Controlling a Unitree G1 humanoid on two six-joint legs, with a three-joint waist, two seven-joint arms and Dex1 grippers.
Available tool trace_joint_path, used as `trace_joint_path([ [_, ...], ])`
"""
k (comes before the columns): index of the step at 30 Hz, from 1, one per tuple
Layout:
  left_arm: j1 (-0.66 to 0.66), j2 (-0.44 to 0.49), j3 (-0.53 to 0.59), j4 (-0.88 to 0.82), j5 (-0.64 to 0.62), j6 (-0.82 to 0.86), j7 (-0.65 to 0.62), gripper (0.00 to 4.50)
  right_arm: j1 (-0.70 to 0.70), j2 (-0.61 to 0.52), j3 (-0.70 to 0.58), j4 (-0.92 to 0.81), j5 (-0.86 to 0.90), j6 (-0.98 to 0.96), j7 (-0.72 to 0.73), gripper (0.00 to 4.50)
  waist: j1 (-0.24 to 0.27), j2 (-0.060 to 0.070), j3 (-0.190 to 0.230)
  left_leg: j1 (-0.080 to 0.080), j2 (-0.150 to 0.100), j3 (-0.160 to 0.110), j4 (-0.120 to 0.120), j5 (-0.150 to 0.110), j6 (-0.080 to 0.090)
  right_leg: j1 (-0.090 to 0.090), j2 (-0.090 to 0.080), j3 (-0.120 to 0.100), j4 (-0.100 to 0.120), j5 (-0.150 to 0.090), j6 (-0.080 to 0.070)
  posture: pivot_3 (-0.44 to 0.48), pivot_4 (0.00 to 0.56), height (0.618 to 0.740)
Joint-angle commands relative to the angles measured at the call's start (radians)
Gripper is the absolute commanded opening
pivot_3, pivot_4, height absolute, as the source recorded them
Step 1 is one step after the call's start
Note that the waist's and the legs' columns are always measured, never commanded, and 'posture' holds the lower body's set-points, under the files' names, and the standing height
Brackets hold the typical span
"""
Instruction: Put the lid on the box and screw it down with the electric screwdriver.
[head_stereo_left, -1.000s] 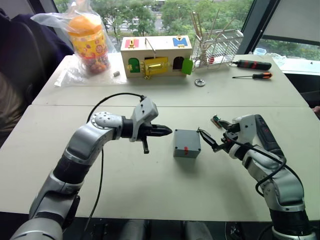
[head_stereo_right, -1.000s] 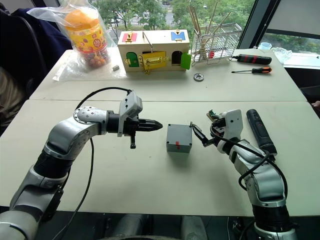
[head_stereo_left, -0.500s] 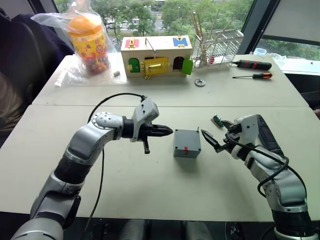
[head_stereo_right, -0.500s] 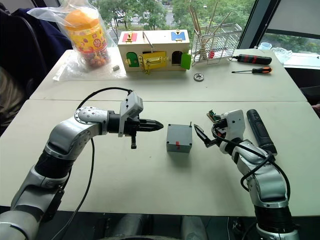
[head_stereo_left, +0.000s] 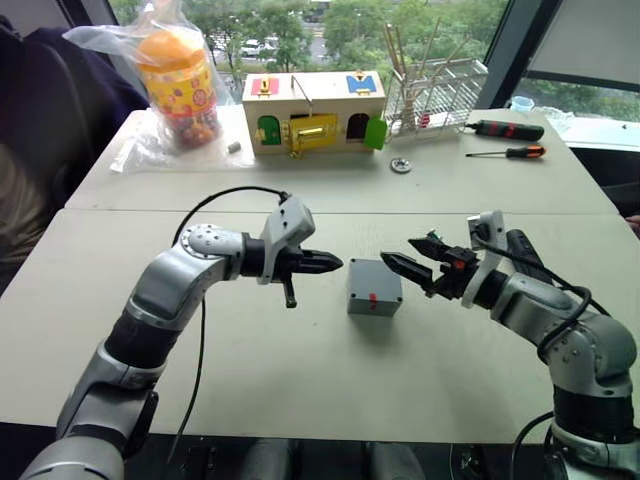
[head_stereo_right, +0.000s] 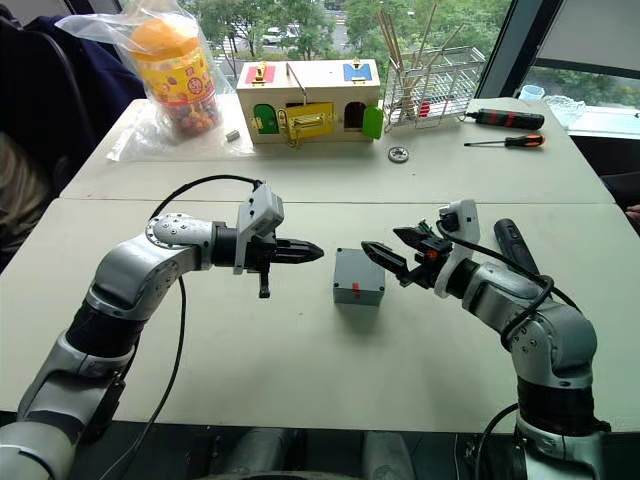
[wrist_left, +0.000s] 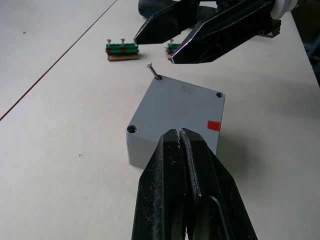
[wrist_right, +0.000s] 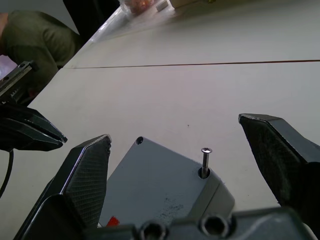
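Grey box (head_stereo_left: 374, 287), red mark; black electric screwdriver (head_stereo_right: 515, 247); black grippers.

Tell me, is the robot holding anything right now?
No, nothing is held. The left gripper is shut on nothing, beside the box. The right gripper is open, with a loose screw standing in the lid between its fingers.

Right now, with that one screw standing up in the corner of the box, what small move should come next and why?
Probably lower the right gripper back to the box and close it there. The lid already sits on the box, a screw stands undriven in one corner hole, and the right gripper hangs open and empty over the box.
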Motion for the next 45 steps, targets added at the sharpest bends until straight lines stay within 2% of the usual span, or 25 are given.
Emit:
trace_joint_path([
  [1, 0.006, 0.013, 0.031, -0.052, -0.015, 0.012, 0.009, 0.0, -0.023, 0.005, 0.019, 0.05, -0.014, -0.03, 0.018, 4.4, -0.002, 0.0, 0.0, 0.0, 0.0, 0.0, 0.0, 0.0, 0.0, 0.0, 0.0, 0.0, 0.0, 0.0, 0.0, 0.0, 0.15, 0.74],
  [12, 0.019, 0.02, 0.044, -0.077, -0.021, 0.038, 0.028, 0.0, -0.049, 0.009, 0.044, 0.132, -0.048, -0.099, 0.048, 4.4, -0.005, 0.0, 0.0, -0.001, 0.0, 0.0, 0.0, 0.0, 0.0, -0.001, 0.0, 0.0, 0.0, 0.0, 0.0, 0.0, 0.15, 0.74],
  [13, 0.02, 0.021, 0.045, -0.078, -0.021, 0.038, 0.028, 0.0, -0.048, 0.01, 0.041, 0.131, -0.045, -0.099, 0.049, 4.2, -0.005, 0.0, 0.0, -0.001, 0.0, 0.0, 0.0, 0.0, 0.0, -0.001, 0.0, 0.0, 0.0, 0.0, 0.0, 0.0, 0.15, 0.74],
  [16, 0.02, 0.021, 0.045, -0.077, -0.019, 0.038, 0.027, 0.0, -0.043, 0.009, 0.042, 0.127, -0.044, -0.097, 0.051, 3.37, -0.005, 0.0, 0.0, -0.001, 0.0, 0.0, 0.0, 0.0, 0.0, -0.001, 0.0, 0.0, 0.0, 0.0, 0.0, 0.0, 0.15, 0.74],
  [20, 0.017, 0.02, 0.045, -0.072, -0.017, 0.035, 0.025, 0.0, -0.031, 0.01, 0.049, 0.117, -0.046, -0.097, 0.054, 1.64, -0.005, 0.0, 0.0, -0.001, 0.0, 0.0, 0.0, 0.0, 0.0, -0.001, 0.0, 0.0, 0.0, 0.0, 0.0, 0.0, 0.15, 0.74],
  [23, 0.018, 0.019, 0.044, -0.07, -0.015, 0.034, 0.025, 0.0, -0.026, 0.013, 0.044, 0.109, -0.043, -0.098, 0.049, 0.11, -0.005, 0.0, 0.0, -0.001, 0.0, 0.0, 0.0, 0.0, 0.0, -0.001, 0.0, 0.0, 0.0, 0.0, 0.0, 0.0, 0.15, 0.74],
  [31, 0.016, 0.016, 0.042, -0.064, -0.014, 0.031, 0.024, 0.0, 0.021, 0.003, 0.043, 0.045, -0.071, -0.148, 0.047, 0.05, -0.004, 0.0, 0.0, -0.001, 0.0, 0.0, 0.0, 0.0, 0.0, -0.001, 0.0, 0.0, 0.0, 0.0, 0.0, 0.0, 0.15, 0.74],
  [37, 0.012, 0.011, 0.037, -0.055, -0.012, 0.027, 0.019, 0.0, 0.1, -0.026, 0.141, -0.011, -0.197, -0.302, 0.097, 0.05, -0.004, 0.0, 0.0, -0.001, 0.0, 0.0, 0.0, 0.0, 0.0, -0.001, 0.0, 0.0, 0.0, 0.0, 0.0, 0.0, 0.15, 0.74],
  [45, 0.005, 0.004, 0.032, -0.046, -0.008, 0.023, 0.014, 0.0, 0.117, -0.001, 0.204, 0.049, -0.369, -0.511, 0.083, 0.05, -0.006, 0.0, 0.0, -0.001, 0.001, 0.0, 0.0, 0.0, 0.0, -0.002, 0.001, 0.0, 0.0, 0.0, 0.0, 0.0, 0.15, 0.74],
])
